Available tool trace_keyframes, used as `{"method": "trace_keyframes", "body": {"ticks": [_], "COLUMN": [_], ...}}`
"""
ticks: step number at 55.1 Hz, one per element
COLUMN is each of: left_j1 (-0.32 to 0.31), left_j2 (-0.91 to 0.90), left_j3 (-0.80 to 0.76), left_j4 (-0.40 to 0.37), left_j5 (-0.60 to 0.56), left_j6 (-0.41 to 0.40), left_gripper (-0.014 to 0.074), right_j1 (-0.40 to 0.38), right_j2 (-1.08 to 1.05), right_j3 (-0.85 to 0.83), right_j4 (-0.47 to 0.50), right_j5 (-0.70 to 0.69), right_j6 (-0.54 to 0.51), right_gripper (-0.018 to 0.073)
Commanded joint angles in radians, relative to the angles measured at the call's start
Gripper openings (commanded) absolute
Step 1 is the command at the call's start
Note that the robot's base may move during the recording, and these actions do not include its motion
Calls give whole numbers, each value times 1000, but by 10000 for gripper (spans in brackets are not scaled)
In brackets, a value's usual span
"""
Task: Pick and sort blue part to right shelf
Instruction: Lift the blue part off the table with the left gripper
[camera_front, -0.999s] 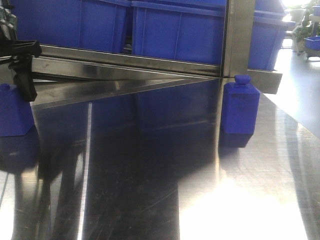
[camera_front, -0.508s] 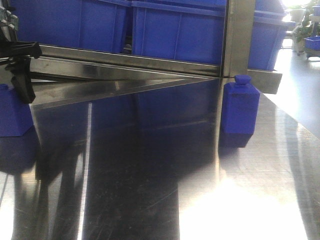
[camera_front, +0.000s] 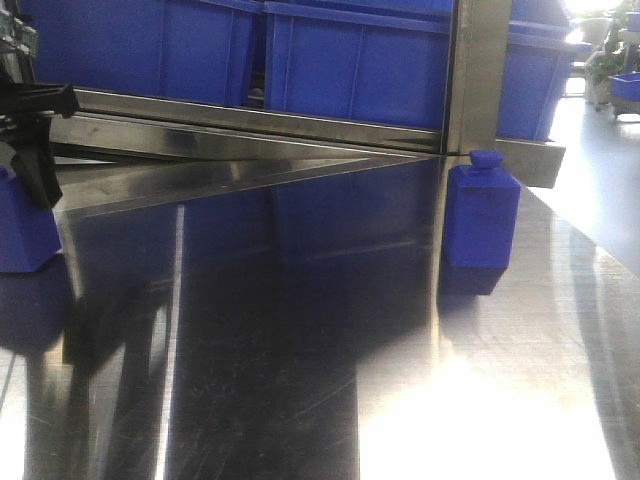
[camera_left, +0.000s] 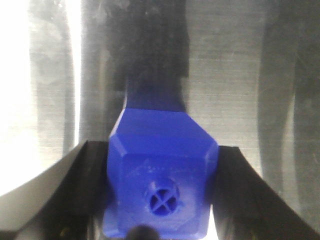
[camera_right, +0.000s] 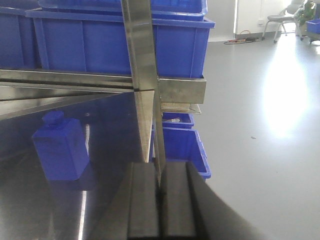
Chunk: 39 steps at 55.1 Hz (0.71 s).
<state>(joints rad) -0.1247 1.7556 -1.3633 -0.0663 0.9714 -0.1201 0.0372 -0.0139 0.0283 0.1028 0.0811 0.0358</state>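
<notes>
Left gripper (camera_left: 162, 150), low over the brushed-steel table (camera_left: 235, 75), clamps black fingers (camera_left: 80, 190) against flat sides of the blue part (camera_left: 161, 175), far left of the right shelf (camera_front: 478, 70); right gripper (camera_right: 160, 200) is pressed closed, empty.

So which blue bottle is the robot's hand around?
The blue part at the table's left edge, between the left gripper's black fingers. Its twin stands alone beside the steel post.

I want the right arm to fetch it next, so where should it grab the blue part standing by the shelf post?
Grip the blue part on its flat-sided body, below the sloped shoulders; the round cap knob is likely too small. It stands upright with the shelf post behind it, so come from the open table side, probably the front.
</notes>
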Motion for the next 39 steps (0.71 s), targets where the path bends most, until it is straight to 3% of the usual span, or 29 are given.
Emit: {"method": "trace_keyframes", "body": {"ticks": [1,12,18,29,39], "left_j1": [-7,-7,-7,-7,-7], "left_j2": [-101,-254,-356,-554,-753], "left_j3": [-29,-25,24,238,507], "left_j4": [-1,13,13,13,13], "left_j5": [-38,-129,-235,-471,-716], "left_j6": [3,14,51,84,84], "left_gripper": [295,295,295,294,290], "right_j1": [-5,-5,-5,-5,-5], "right_j2": [-13,-13,-13,-13,60], "right_j3": [-7,-7,-11,-77,-211], "right_j4": [0,0,1,1,0], "right_j5": [-106,-110,-116,-81,71], "right_j6": [-3,-3,-3,-3,-5], "right_gripper": [88,88,88,88,88]}}
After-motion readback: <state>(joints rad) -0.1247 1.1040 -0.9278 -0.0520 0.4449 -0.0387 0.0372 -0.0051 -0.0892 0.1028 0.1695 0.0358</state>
